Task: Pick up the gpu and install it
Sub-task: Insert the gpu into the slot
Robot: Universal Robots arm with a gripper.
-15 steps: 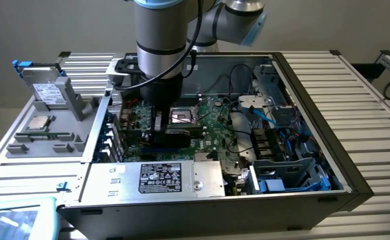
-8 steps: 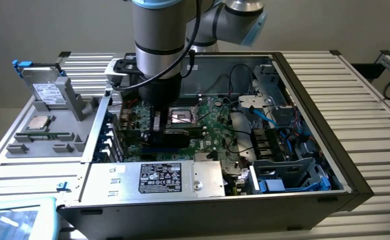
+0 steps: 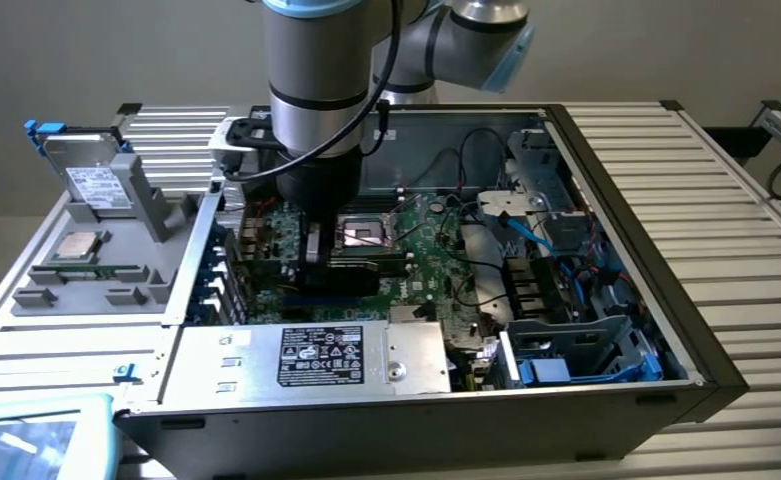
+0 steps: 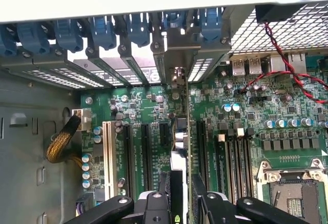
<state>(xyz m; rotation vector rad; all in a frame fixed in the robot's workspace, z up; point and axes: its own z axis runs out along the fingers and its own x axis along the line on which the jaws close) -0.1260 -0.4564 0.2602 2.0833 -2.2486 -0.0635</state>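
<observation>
I have the gpu (image 4: 180, 137) clamped in the pincer (image 4: 180, 185), 1 finger on each face. The card stands on edge over the motherboard (image 4: 241, 111), between the long black expansion slots. Its metal bracket end sits close against the rear wall of the case (image 3: 710, 385), which rests on the slatted tabletop (image 3: 724, 170). I cannot tell whether the bottom edge has entered a slot.

To seat it well, I would keep the card dead upright and parallel to the slot. I would check that the bracket lines up with the open gap in the rear wall, then push straight down with even pressure along its length. Any lean risks catching the neighbouring slot or the small capacitors beside it. I would keep the grip firm until the card stops sinking.

By my count:
- 1 arm, 1 pincer and 1 gpu.
- 1 white slot (image 4: 107, 155).
- 1 bare processor socket (image 4: 292, 196).
- 4 narrow memory slots (image 4: 236, 157), as best I can judge.
- 7 blue latches (image 4: 102, 32) along the rear wall, the end one cut by the frame edge.
- 1 red-and-black twisted lead (image 4: 279, 60).
- 1 power supply (image 3: 317, 355).
</observation>
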